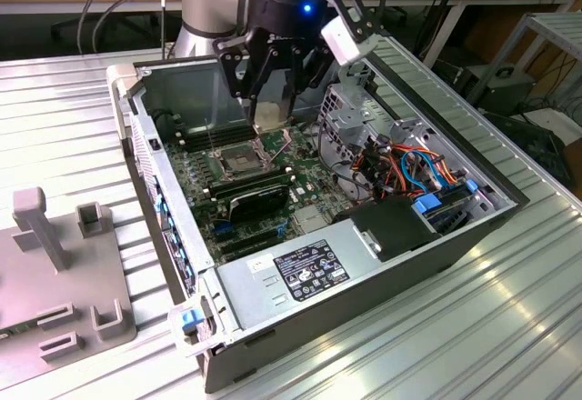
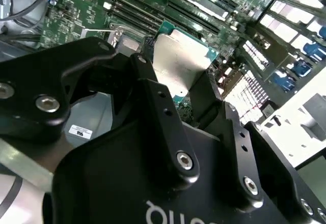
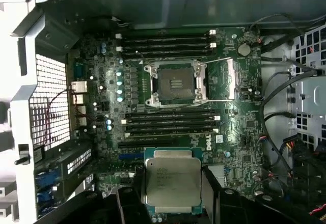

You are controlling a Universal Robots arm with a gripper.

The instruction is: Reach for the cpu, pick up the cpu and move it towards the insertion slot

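hand: (image 1: 273,100) clenched on the cpu, hanging over the open computer case (image 1: 473,227) in the exterior view
cpu: (image 3: 172,182) pale flat square pinched between the two black fingers (image 2: 155,94), held above the motherboard (image 3: 102,81), not touching it
cpu in other views: (image 2: 178,63) and (image 1: 272,114) between the fingertips
insertion slot: (image 3: 174,83) metal-framed socket, dark centre, retention frame swung open; below the cpu and a little to one side, with the black memory slots (image 3: 170,121) beside it
surface: (image 1: 509,327) ribbed metal, carries the case

Open air above the insertion slot (image 3: 175,83), nothing resting on its dark centre. Flanked closely by memory slots (image 3: 168,46), hinged retention frame (image 3: 230,79) beside.
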